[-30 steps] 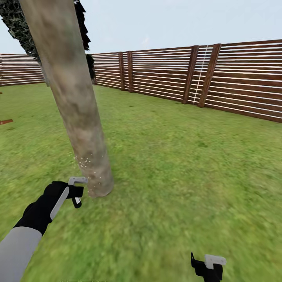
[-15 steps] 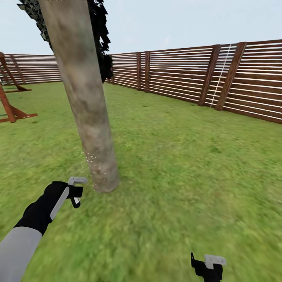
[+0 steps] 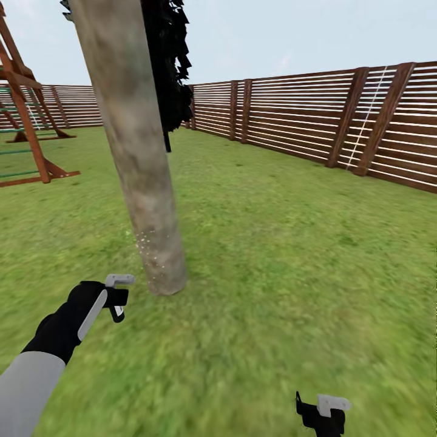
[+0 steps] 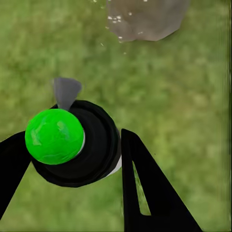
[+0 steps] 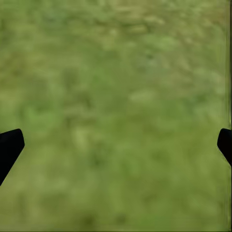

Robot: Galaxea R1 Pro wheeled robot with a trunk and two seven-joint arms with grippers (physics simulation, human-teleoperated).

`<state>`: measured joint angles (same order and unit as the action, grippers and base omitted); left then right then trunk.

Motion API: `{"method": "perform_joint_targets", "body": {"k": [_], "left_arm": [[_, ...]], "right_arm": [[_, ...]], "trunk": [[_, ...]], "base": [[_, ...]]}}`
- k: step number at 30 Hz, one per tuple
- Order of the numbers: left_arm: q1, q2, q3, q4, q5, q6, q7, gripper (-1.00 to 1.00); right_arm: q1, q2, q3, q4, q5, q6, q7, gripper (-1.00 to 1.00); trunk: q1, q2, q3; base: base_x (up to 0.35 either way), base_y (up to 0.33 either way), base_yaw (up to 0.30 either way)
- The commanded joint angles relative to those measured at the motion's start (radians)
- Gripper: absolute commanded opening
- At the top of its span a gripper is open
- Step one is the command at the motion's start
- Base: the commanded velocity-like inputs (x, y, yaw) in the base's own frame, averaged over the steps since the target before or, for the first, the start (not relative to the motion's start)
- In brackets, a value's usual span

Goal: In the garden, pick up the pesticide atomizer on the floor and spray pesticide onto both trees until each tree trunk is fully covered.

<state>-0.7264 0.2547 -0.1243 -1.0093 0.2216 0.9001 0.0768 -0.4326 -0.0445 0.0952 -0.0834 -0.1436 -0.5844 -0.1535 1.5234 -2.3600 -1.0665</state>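
Now | one tree trunk [image 3: 136, 158] | one atomizer [image 4: 72, 145] in left jaws | right jaws apart

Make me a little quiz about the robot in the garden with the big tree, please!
1. True or false: the left gripper is shut on the pesticide atomizer.
2. What colour is the round cap on top of the atomizer, seen in the left wrist view?
   A. red  B. green  C. yellow
3. Where on the tree trunk do the small white specks of spray sit: up high or low down near the grass?

Key:
1. True.
2. B, green.
3. Low down, near the base of the trunk.

The right gripper hangs open above bare grass.
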Motion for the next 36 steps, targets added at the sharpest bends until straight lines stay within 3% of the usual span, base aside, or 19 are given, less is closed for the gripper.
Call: {"method": "perform_joint_targets", "body": {"k": [1,8,19,29,33,36], "left_arm": [[0.000,0.000,0.000,0.000,-0.001,0.000,0.000,-1.00],[0.000,0.000,0.000,0.000,-0.001,0.000,0.000,-1.00],[0.000,0.000,0.000,0.003,-0.002,0.000,0.001,-1.00],[0.000,0.002,0.002,0.008,-0.002,0.000,0.002,-1.00],[0.000,0.000,0.000,0.008,0.005,0.000,0.084,-1.00],[0.000,0.000,0.000,0.008,0.009,0.001,0.093,-1.00]], "right_arm": [[0.000,0.000,0.000,0.000,0.000,0.000,0.000,1.00],[0.000,0.000,0.000,0.000,0.001,0.000,0.000,1.00],[0.000,0.000,0.000,0.000,0.000,0.000,0.000,1.00],[0.000,0.000,0.000,0.000,0.001,0.000,0.000,1.00],[0.000,0.000,0.000,0.000,0.000,0.000,0.000,1.00],[0.000,0.000,0.001,0.000,0.001,0.000,0.000,1.00]], "trunk": [[0.000,0.000,0.000],[0.000,0.000,0.000],[0.000,0.000,0.000],[0.000,0.000,0.000],[0.000,0.000,0.000],[0.000,0.000,0.000]], "base": [[0.130,-0.273,0.002],[0.127,-0.273,0.042],[0.092,-0.274,0.269],[0.125,-0.273,0.013],[0.127,-0.273,0.007],[0.127,-0.273,0.168]]}}
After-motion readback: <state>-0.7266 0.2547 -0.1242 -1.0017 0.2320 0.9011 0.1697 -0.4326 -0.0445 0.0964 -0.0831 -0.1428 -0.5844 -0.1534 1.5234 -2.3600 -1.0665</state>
